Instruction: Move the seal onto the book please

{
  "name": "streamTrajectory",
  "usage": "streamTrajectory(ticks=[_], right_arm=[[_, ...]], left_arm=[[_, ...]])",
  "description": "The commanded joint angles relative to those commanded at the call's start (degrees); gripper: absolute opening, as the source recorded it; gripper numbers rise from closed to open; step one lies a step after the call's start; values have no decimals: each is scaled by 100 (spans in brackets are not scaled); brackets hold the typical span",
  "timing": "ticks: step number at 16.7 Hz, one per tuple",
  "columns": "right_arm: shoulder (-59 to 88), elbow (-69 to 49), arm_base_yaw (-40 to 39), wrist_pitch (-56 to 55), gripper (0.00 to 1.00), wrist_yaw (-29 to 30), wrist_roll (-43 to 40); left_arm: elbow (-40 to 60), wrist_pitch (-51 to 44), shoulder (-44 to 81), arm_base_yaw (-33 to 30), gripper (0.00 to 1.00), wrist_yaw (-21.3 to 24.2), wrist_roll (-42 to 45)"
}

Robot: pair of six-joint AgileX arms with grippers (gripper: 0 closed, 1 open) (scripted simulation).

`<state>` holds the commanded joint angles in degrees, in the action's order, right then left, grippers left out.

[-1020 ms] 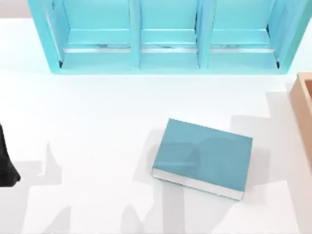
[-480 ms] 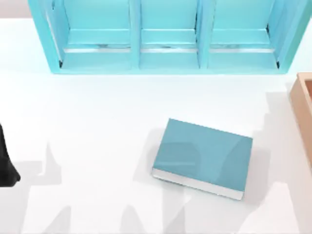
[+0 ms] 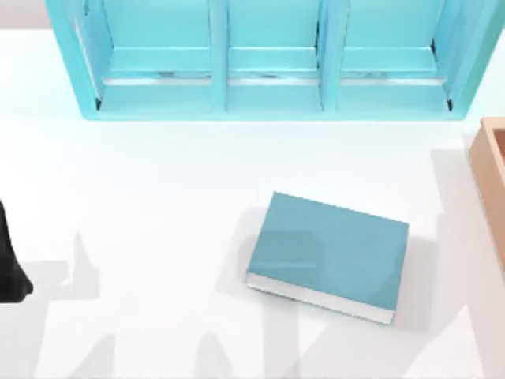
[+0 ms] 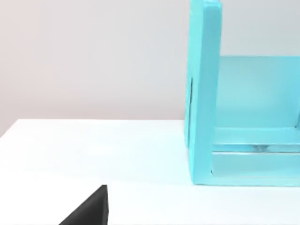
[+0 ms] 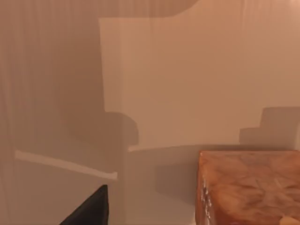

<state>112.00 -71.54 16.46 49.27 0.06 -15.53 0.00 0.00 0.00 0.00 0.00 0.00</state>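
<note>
The book [image 3: 327,257] lies flat near the front of the table [image 3: 158,197], a little right of centre and turned slightly askew, teal cover up and white page edges toward the front. Flat and bare on top, it makes a ready landing place, and nothing rests on it yet, so I judge the transfer not yet made.

At the table's left edge a dark piece of the left arm [image 3: 9,264] sits low and well apart from the book; it looks parked, and whether its pincer is open or closed I cannot tell.

At the right edge stands the light-wood box [image 3: 491,185], partly cut off by the top view. The right wrist view looks down inside a wooden space, probably this box, at a tan-orange block [image 5: 248,187] that may be the seal, though the close view leaves that unsure. A dark corner of the right arm [image 5: 89,208] shows there too; how wide its pincer stands, or whether it holds anything, I cannot tell.

Farthest back, the turquoise shelf [image 3: 268,59] spans the rear, its three compartments open and apparently bare.
</note>
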Motion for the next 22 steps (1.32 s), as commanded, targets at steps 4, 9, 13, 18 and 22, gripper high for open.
streamTrajectory(ticks=[4,9,13,18,22], right_arm=[[0,0,0,0,77,0,0],[0,0,0,0,40,0,0],[0,0,0,0,10,0,0],[0,0,0,0,0,0,0],[0,0,0,0,0,0,0]], left_arm=[[0,0,0,0,100,0,0],[0,0,0,0,100,0,0],[0,0,0,0,100,0,0],[0,0,0,0,100,0,0],[0,0,0,0,100,0,0]])
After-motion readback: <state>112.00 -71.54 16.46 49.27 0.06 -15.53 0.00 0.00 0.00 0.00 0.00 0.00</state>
